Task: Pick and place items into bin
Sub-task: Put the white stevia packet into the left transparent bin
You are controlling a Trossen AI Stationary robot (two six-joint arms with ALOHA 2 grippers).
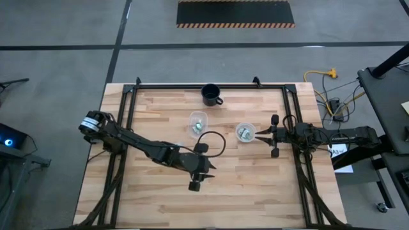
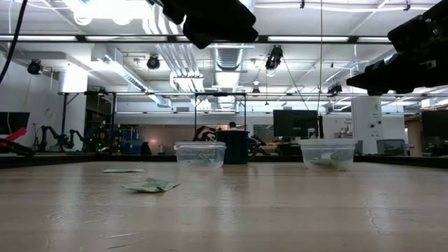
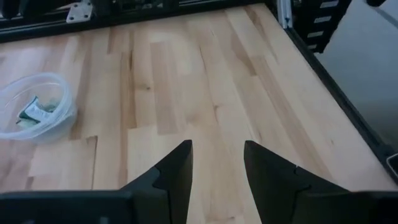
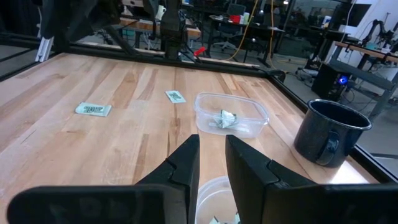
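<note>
Near the worktop's middle, 2 clear cups: left cup [image 1: 197,123] with a crumpled pale green packet [image 4: 224,119] inside, right cup [image 1: 245,132] with packets [image 1: 244,133] in it too. Toward the far edge, a dark mug [image 1: 211,94], contents hidden. On bare wood near the left cup, 2 loose packets: one [image 4: 93,109] flat, another [image 4: 175,96] closer to the cup. Left gripper [image 1: 197,175] above the worktop toward the near edge, fingers spread, gripping nothing. Right gripper [image 1: 273,136] just beside the right cup, fingers parted a little, empty.
</note>
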